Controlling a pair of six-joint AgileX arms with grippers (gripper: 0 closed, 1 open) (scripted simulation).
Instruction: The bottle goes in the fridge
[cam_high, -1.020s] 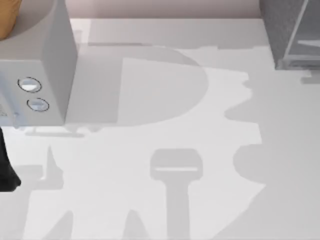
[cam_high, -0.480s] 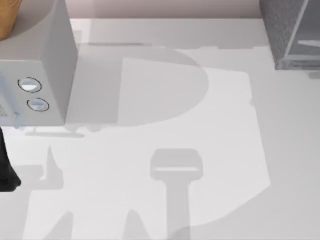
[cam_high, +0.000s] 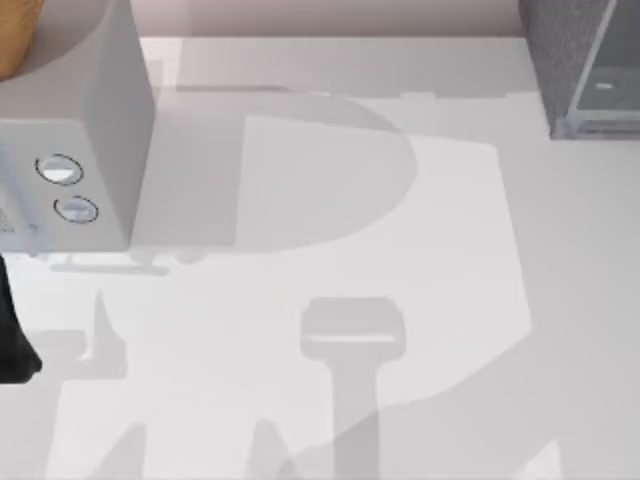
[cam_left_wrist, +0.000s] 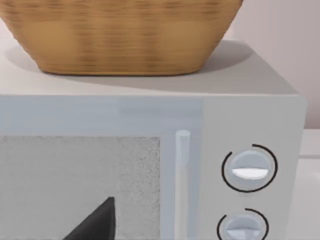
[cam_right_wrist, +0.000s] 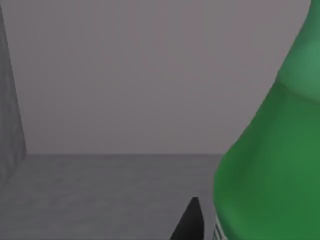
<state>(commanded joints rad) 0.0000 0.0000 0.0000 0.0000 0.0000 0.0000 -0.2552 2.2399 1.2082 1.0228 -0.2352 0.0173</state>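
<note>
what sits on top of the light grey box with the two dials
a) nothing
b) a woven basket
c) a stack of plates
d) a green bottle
b: the left wrist view shows a tan woven basket resting on the flat top of the box with two round dials.

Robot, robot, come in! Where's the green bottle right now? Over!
Bottle close at the right wrist camera, grey fridge interior behind it. Left arm parked by the box with two dials. Nothing seen in the way.

You have a plain white tabletop (cam_high: 330, 200) crossed by grey shadows. At its far left stands a light-grey boxy appliance with two round dials (cam_high: 95, 130). At its far right corner stands the large dark-grey speckled fridge with light-grey frame edges (cam_high: 560, 50).
</note>
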